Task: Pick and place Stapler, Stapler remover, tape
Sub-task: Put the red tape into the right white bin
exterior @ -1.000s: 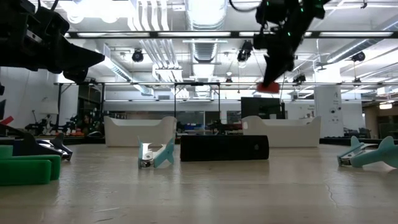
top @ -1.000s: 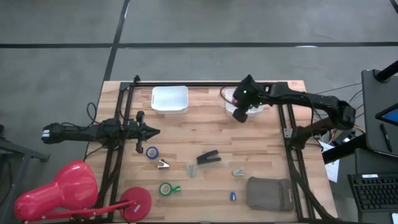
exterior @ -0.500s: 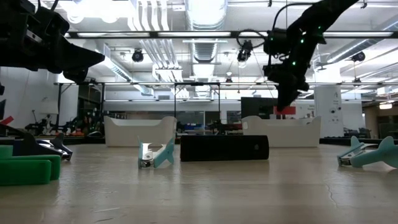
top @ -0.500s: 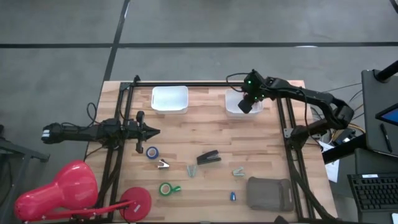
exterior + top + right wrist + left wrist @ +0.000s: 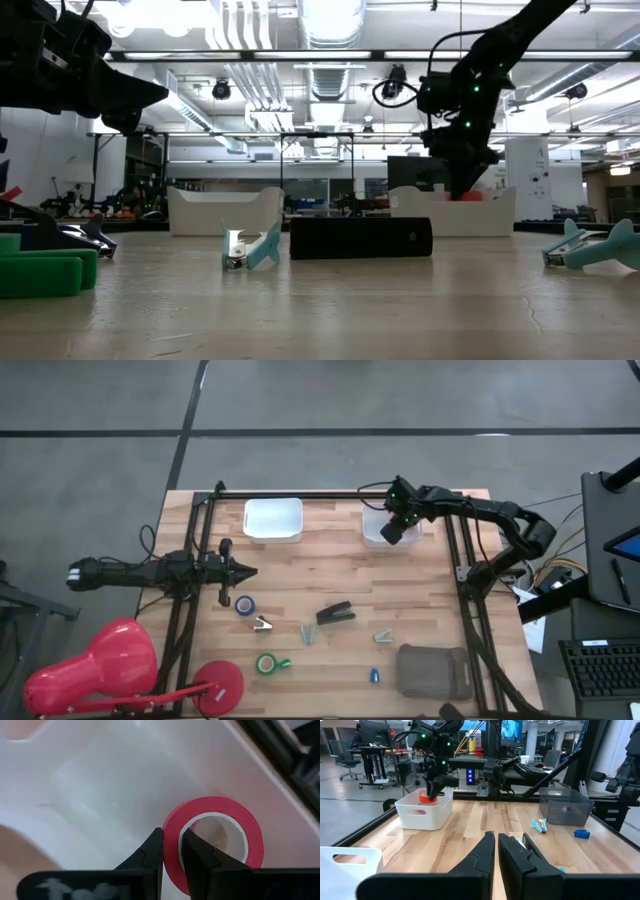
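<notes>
My right gripper [image 5: 393, 535] is shut on a red tape roll [image 5: 212, 842] and reaches down into the right white bin [image 5: 375, 532] at the table's far side. It also shows in the left wrist view [image 5: 431, 795]. My left gripper [image 5: 248, 571] waits shut and empty at the left, above the table. The black stapler [image 5: 335, 614] lies flat mid-table. A blue tape roll [image 5: 244, 604] and a green tape roll [image 5: 266, 663] lie flat on the wood. Small teal staple removers [image 5: 307, 632] [image 5: 384, 635] lie near the stapler. My right gripper pinches the wall of the red roll [image 5: 172, 845], one finger [image 5: 197, 857] inside the ring and one finger [image 5: 150, 852] outside. The fingers come from above, pointing down into the bin. The roll hangs below them at rim height [image 5: 424, 797]; whether it touches the bin's floor, I cannot tell.
A second white bin [image 5: 273, 519] stands at the far left-centre. A grey plastic bin stands near the front right. A red lamp [image 5: 95, 665] with its round base [image 5: 220, 685] sits at the front left. A small silver piece [image 5: 263, 624] and a blue piece [image 5: 373, 675] lie on the wood.
My right gripper has carried the red roll a little toward the table's far edge and down, from well above the right bin to its rim height, staying shut on it.
</notes>
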You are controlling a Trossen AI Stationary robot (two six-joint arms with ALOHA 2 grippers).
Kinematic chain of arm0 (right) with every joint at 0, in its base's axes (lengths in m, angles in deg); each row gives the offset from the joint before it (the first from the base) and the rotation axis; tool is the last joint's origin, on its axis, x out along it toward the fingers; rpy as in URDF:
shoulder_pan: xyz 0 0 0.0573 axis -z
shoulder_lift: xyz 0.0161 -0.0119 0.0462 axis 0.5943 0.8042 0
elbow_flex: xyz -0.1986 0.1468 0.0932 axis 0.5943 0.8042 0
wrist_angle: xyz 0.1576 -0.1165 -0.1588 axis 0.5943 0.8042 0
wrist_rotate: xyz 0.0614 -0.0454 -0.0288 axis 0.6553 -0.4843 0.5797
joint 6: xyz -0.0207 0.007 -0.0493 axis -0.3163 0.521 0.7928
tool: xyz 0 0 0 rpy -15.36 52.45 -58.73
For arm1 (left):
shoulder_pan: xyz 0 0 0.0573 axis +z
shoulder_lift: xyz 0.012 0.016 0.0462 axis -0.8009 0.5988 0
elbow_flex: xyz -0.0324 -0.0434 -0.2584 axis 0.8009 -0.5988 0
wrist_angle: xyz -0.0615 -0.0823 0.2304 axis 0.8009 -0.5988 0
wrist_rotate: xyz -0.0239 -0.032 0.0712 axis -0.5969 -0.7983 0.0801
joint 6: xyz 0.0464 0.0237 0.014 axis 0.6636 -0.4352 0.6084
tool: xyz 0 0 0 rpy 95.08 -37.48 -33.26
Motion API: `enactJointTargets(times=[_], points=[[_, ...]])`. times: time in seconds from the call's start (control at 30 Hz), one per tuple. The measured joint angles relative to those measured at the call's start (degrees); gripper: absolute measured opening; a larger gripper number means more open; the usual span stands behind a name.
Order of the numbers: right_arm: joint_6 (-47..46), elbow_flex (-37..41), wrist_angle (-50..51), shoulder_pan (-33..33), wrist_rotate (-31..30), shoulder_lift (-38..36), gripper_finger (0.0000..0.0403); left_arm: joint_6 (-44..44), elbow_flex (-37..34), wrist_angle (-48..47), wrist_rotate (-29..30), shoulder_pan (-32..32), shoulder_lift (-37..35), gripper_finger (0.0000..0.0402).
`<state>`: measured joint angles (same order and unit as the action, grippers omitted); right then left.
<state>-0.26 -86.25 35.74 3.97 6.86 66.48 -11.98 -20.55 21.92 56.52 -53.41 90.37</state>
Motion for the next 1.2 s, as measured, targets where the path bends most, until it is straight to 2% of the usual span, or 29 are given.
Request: enactJointTargets(times=[0.13, 0.77, 1.2], points=[[0.02, 0.02, -0.04, 0.63, -2.57, 0.36, 0.0048, -0.01, 0.00, 0.00, 0.01, 0.00, 0.00, 0.0028], [-0.76, 1.44, -1.07, 1.39, -2.67, 0.47, 0.0054, 0.01, -0.01, -0.03, 0.00, 0.01, -0.02, 0.0028], [0.26, 1.59, -3.04, 1.61, -4.46, 3.10, 0.0054, 0.01, 0.00, -0.04, 0.01, 0.00, -0.02, 0.0028]])
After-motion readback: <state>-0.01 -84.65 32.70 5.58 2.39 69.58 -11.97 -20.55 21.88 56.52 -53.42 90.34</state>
